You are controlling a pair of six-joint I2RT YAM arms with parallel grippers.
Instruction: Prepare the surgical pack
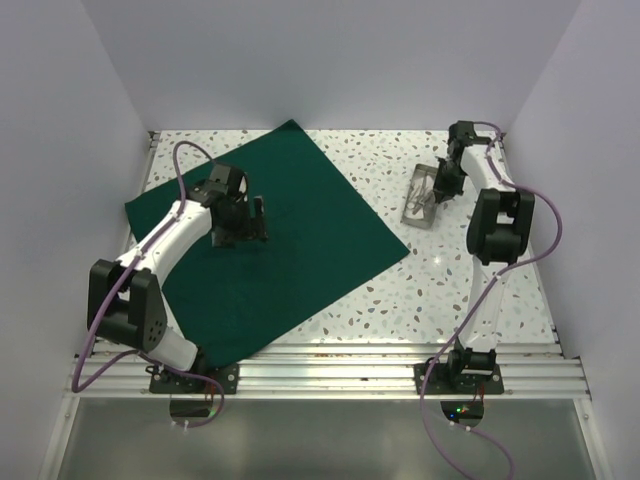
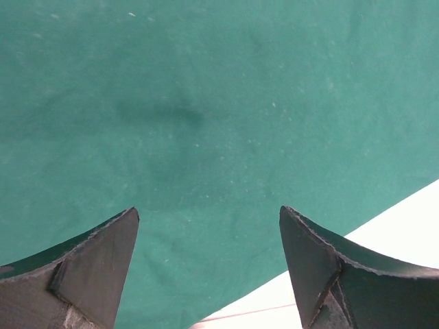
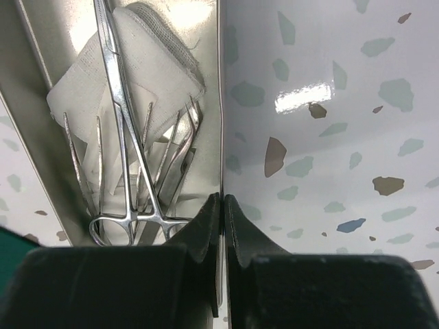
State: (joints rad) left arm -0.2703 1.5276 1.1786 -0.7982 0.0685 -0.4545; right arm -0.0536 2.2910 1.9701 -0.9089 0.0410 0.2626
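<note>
A large dark green cloth lies spread flat on the table, turned like a diamond. My left gripper hovers over its left part, open and empty; the left wrist view shows green cloth between the wide-apart fingers. A small silver metal tray sits at the back right, off the cloth. It holds steel instruments and white pads. My right gripper is shut on the tray's right rim, one finger inside, one outside.
White walls close in the speckled table at the back and both sides. A metal rail runs along the near edge, under the cloth's near corner. A strip of white table shows beyond the cloth's edge.
</note>
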